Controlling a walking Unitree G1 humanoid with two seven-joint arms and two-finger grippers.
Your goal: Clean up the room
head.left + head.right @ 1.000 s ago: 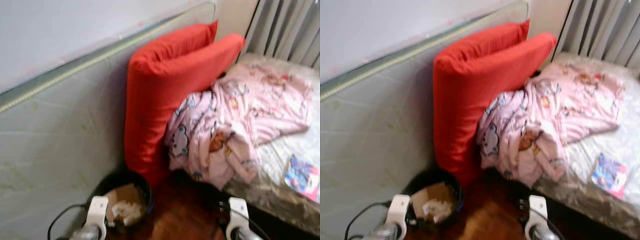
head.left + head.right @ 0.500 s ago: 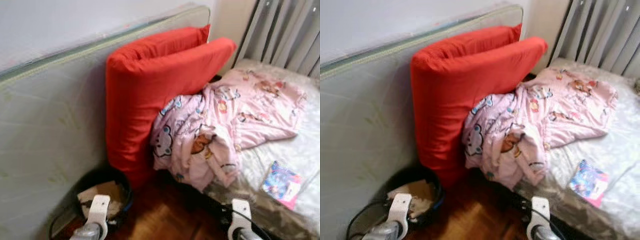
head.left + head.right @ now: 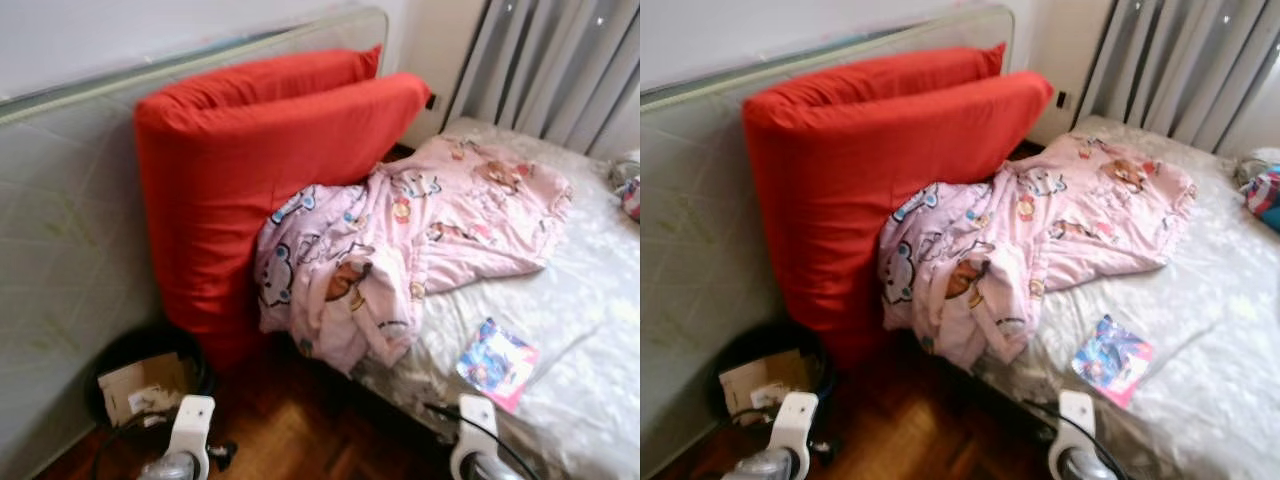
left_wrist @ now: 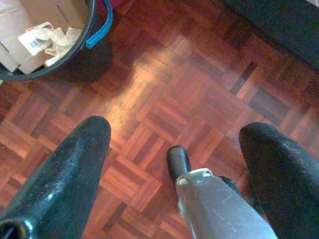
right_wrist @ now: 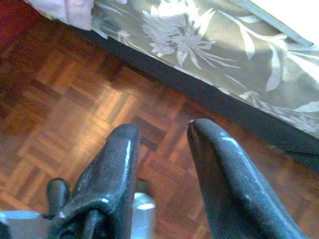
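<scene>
1. I judge the tidying has barely begun: the pink blanket (image 3: pixel 400 240) lies crumpled in a heap, half on the bed (image 3: pixel 590 330) and half spilling over its edge against the red cushions (image 3: pixel 250 170).
2. A colourful booklet or packet (image 3: pixel 497 362) lies loose on the bed sheet near the bed's edge, just beyond my right arm. Some small items (image 3: pixel 1262 190) sit at the bed's far side by the curtain (image 3: pixel 560 60); I cannot tell what they are.
3. The two red cushions stand on end, leaning on a mattress (image 3: pixel 70 230) propped against the wall. Whether they belong there I cannot say.
4. A black bin (image 3: pixel 150 375) on the parquet floor (image 4: pixel 189 99) beside the cushions already holds cardboard (image 3: pixel 140 385) and crumpled paper, so some rubbish looks to be collected.
5. My left claw (image 4: pixel 174 164) hangs low over the floor near the bin, its fingers spread wide with nothing between them.
6. My right claw (image 5: pixel 164 169) hangs by the bed's patterned valance, fingers parted a little and empty.
7. Left to do, as I read it: pick up the booklet, straighten or fold the blanket, and deal with the far items. Neither claw is close to any of these yet.
</scene>
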